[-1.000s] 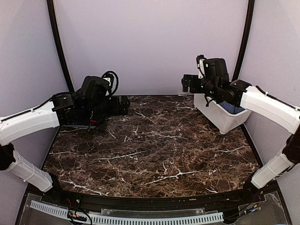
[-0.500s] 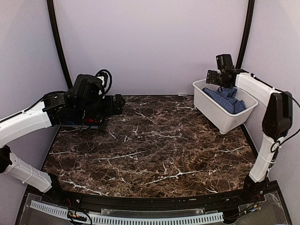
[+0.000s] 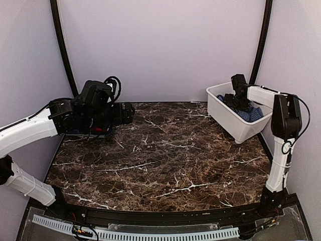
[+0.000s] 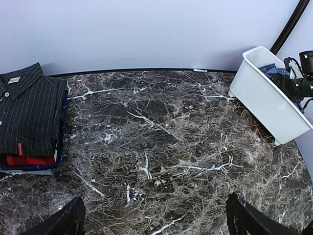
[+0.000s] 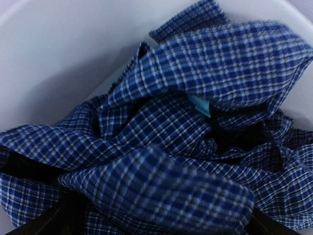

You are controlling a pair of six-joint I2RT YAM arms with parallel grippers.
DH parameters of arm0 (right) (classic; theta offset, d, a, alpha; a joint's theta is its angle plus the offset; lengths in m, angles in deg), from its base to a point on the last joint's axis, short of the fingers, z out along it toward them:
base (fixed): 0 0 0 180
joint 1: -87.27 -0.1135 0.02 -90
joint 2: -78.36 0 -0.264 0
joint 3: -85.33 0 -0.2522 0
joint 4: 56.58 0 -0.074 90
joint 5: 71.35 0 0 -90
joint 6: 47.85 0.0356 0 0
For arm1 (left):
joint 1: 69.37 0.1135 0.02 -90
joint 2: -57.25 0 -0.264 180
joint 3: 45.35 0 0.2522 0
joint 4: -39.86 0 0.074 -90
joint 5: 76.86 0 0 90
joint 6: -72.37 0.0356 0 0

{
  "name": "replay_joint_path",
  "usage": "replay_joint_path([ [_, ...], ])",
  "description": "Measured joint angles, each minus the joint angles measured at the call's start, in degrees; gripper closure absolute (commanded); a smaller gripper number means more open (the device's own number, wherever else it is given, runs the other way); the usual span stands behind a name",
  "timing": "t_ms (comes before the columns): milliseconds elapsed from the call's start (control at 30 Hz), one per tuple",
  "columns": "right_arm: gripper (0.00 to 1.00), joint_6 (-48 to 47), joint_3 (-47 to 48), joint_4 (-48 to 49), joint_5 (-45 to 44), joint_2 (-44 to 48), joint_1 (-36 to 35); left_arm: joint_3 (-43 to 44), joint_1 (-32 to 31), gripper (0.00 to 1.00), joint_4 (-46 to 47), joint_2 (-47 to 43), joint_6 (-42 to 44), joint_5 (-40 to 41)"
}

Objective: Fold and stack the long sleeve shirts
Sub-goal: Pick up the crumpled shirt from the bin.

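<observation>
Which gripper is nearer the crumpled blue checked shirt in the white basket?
Right. The right gripper is inside the white plastic basket, just above the blue checked shirt; the left gripper hovers across the table, near the folded shirt stack.

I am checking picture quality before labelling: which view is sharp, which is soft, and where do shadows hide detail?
Right wrist view: the blue check shirt fills the frame, its nearest fold soft, deep folds lost in shadow. Left wrist view: sharp; the veins of the marble table and the stripes of the dark shirt read clearly. Top external view: evenly lit, shadows soft.
</observation>
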Motion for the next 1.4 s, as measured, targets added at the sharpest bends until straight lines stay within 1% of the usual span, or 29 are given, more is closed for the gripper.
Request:
replay_joint_path([
  [200, 0.02, 0.44, 4.09, -3.63, 0.31, -8.15, 0.37, 0.00, 0.02, 0.01, -0.07, 1.49, -0.79, -0.72],
  [267, 0.04, 0.48, 4.85, -4.24, 0.68, -9.99, 0.48, 0.00, 0.02, 0.01, -0.09, 1.90, -1.22, -0.98],
  [333, 0.10, 0.57, 5.53, -4.59, 0.98, -10.51, 0.48, 0.02, 0.02, 0.01, -0.13, 2.21, -1.51, -1.20],
  [367, 0.16, 0.46, 5.90, -4.85, 1.25, -10.51, 0.48, 0.04, 0.02, 0.01, -0.13, 2.36, -1.68, -1.33],
  [433, 0.33, 0.52, 6.12, -4.87, 1.90, -10.56, 0.48, 0.28, 0.04, 0.01, -0.22, 2.67, -1.95, -1.62],
  [533, 0.69, -0.04, 6.10, -4.66, 3.04, -10.67, 0.48, 0.87, 0.04, 0.01, -0.28, 2.89, -2.29, -1.86],
  [567, 0.79, 0.04, 6.10, -4.46, 3.26, -10.67, 0.48, 0.94, 0.04, 0.01, -0.31, 2.89, -2.40, -1.88],
  [633, 0.93, -0.26, 6.10, -4.22, 3.78, -10.67, 0.57, 0.96, 0.04, 0.01, -0.35, 2.89, -2.64, -1.86],
  [667, 0.99, -0.48, 6.10, -4.20, 3.96, -10.67, 0.59, 0.96, 0.04, 0.01, -0.37, 2.89, -2.73, -1.86],
  [867, 1.00, -1.14, 6.14, -4.63, 4.17, -10.05, 0.72, 0.96, 0.07, 0.01, -0.37, 2.84, -3.13, -1.84],
  [1067, 1.00, -2.05, 7.78, -6.32, 4.11, -6.40, 0.72, 0.96, 0.33, 0.01, -0.37, 2.82, -3.15, -1.57],
  [1200, 1.00, -2.47, 8.11, -6.10, 3.98, -0.07, 0.68, 0.96, 0.37, 0.01, -0.35, 2.62, -3.13, -1.25],
  [1400, 1.00, -3.13, 7.28, -1.49, 4.39, 14.67, -0.04, 0.96, 0.42, 0.01, -0.33, 2.12, -3.13, -1.18],
])
